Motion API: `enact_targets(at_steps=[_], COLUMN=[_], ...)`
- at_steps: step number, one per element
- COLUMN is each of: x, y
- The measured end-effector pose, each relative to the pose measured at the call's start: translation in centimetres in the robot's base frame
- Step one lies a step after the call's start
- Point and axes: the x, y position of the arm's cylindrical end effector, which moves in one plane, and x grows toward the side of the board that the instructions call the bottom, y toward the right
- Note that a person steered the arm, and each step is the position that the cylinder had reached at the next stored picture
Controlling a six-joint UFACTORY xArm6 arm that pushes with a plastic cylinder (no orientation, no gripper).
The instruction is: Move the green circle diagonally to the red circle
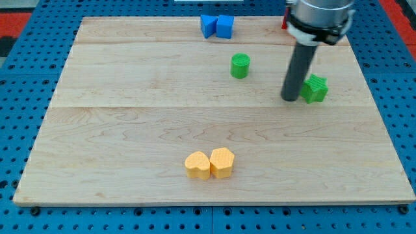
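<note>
No writing legible. Green circle (240, 65) sits upper-centre on wooden board (130, 130). My tip (290, 99), a bare rod without jaws, rests beside green star-like block (316, 88). Red block (285, 24) mostly hidden.

The arm's housing (320, 19) is cut off by the view's top edge. Behind it, above my tip (290, 99), only a red sliver (284, 23) shows, perhaps a block; its shape cannot be made out. The rod overlaps the left edge of the green block (316, 88) just right of my tip, whose shape is star-like.
</note>
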Motion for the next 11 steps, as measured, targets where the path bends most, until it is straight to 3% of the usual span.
enact_targets(at_steps=[2, 3, 4, 5, 7, 9, 11], x=[-2.3, -7.0, -10.4, -10.6, -10.4, -9.9, -8.3], y=[-12.5, -14.8, -13.7, -10.5, -6.6, -8.9, -5.8])
